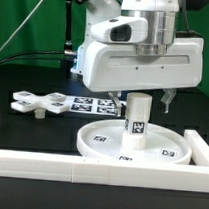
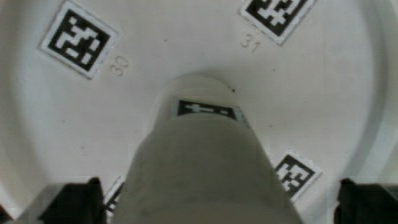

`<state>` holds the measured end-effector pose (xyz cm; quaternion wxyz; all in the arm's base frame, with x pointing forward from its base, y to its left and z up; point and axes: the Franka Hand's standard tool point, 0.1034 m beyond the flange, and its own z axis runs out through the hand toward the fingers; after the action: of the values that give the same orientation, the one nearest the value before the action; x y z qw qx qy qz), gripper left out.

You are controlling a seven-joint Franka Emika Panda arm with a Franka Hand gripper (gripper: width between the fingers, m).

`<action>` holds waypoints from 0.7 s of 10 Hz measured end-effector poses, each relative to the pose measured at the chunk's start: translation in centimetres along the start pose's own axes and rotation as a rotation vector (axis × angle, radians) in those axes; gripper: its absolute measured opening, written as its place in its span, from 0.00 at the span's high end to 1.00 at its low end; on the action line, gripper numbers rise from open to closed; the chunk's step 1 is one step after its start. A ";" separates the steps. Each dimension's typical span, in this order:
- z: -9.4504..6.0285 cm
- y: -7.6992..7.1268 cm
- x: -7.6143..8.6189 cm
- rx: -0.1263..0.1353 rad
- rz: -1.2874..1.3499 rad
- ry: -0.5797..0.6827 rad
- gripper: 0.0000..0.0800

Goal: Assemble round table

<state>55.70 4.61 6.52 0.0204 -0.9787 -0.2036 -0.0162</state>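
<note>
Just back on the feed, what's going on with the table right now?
The end effector hangs open, straddling the top of the cylinder leg, and does not appear to grip it. The leg stands upright near the middle of the round disc. The cross-shaped foot lies apart from them, toward the exterior view's left.

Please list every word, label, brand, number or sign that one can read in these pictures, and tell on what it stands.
No word or brand is legible in either view.
Round disc: square tags, patterns only; faint numbers beside two tags, 30 and 31.
Leg: square tags, patterns only.
Cross-shaped foot and marker board: square tags, no letters visible.
</note>
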 end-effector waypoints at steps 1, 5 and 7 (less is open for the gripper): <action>0.0 0.0 0.0 0.000 -0.057 0.000 0.19; 0.0 0.4 -0.2 -0.009 -0.290 -0.005 0.19; -0.1 0.5 0.0 -0.031 -0.482 -0.017 0.19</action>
<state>55.94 4.17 6.64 -0.0010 -0.9022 -0.4310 -0.0158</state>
